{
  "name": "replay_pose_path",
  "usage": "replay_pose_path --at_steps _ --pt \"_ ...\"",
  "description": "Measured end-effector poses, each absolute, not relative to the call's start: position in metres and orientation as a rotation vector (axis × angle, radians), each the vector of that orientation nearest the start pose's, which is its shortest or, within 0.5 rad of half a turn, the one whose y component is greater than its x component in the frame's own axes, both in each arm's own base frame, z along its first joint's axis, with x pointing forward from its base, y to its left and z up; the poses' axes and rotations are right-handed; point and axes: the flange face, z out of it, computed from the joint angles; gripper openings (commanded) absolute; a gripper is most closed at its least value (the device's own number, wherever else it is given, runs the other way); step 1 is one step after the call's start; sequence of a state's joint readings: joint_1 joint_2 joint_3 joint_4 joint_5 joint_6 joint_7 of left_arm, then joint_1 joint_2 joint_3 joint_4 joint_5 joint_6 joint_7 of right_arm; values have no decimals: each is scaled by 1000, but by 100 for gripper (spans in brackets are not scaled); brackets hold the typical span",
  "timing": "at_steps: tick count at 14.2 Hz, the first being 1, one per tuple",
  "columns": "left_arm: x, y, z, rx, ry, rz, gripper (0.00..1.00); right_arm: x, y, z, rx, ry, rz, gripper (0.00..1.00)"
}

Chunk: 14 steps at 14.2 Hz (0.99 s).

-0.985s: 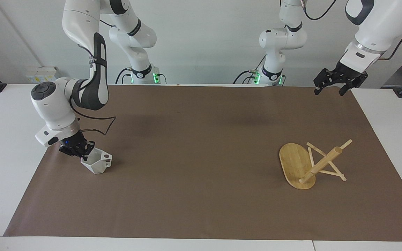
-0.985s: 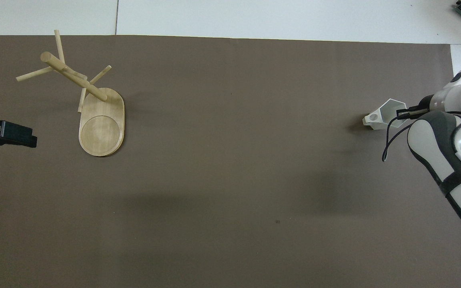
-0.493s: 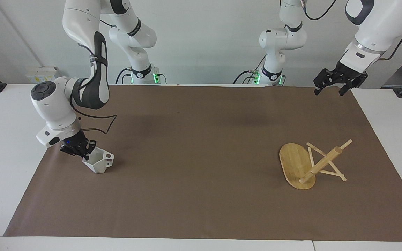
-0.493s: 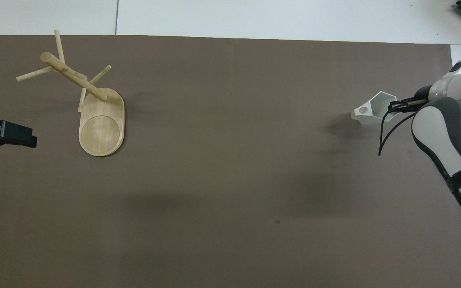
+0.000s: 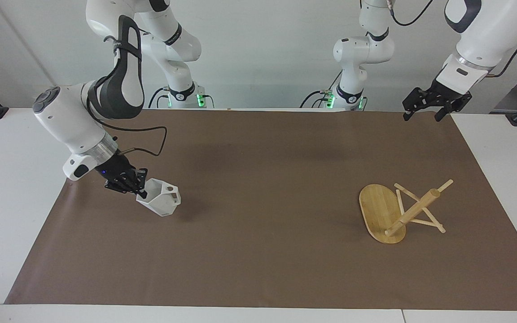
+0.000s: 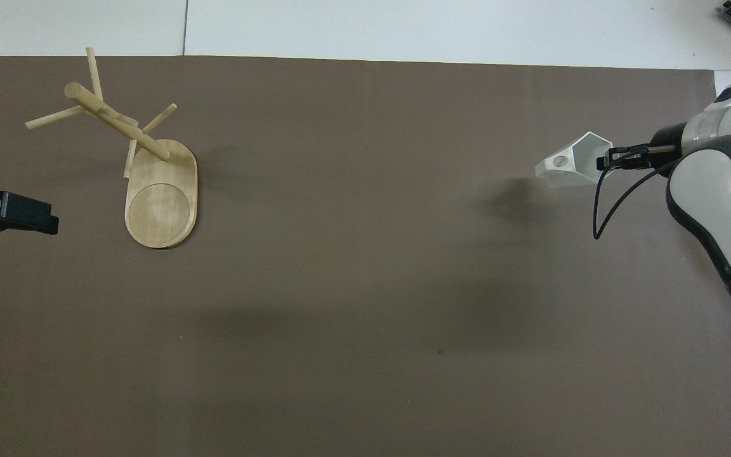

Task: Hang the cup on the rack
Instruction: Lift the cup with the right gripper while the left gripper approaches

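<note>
The white faceted cup (image 5: 162, 202) (image 6: 570, 169) hangs tilted well above the brown mat at the right arm's end of the table, its pierced handle pointing toward the rack. My right gripper (image 5: 139, 190) (image 6: 606, 160) is shut on its rim wall. The bamboo rack (image 5: 402, 213) (image 6: 134, 136) stands upright on its oval base at the left arm's end, its pegs bare. My left gripper (image 5: 427, 112) (image 6: 23, 216) waits open in the air over the mat's edge at that end, holding nothing.
A brown mat (image 5: 263, 179) covers most of the white table (image 5: 11, 202). A black cable (image 6: 603, 209) loops from the right wrist beside the cup.
The right gripper has lifted the cup off the mat and carried it toward the middle of the table, tilting it further. The left arm and the rack have stayed put.
</note>
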<state>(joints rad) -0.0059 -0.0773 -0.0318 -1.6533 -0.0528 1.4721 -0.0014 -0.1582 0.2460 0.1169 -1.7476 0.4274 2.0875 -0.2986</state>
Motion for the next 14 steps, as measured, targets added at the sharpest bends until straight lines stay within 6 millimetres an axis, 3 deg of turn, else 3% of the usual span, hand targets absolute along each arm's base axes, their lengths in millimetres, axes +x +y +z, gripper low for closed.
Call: replay_pose_path --at_steps 2,5,11,14 --pt "509 -24 617 -3172 -46 264 100 638 10 454 -2704 -107 -215 0" --pt "493 -30 622 -3120 -411 371 100 634 48 473 -2651 -136 -218 0" --pt "465 -75 618 -2926 -1130 662 100 623 144 522 -2538 -48 -185 0" --pt "455 -102 608 -2803 -1463 787 100 618 170 534 -2471 -49 -169 0"
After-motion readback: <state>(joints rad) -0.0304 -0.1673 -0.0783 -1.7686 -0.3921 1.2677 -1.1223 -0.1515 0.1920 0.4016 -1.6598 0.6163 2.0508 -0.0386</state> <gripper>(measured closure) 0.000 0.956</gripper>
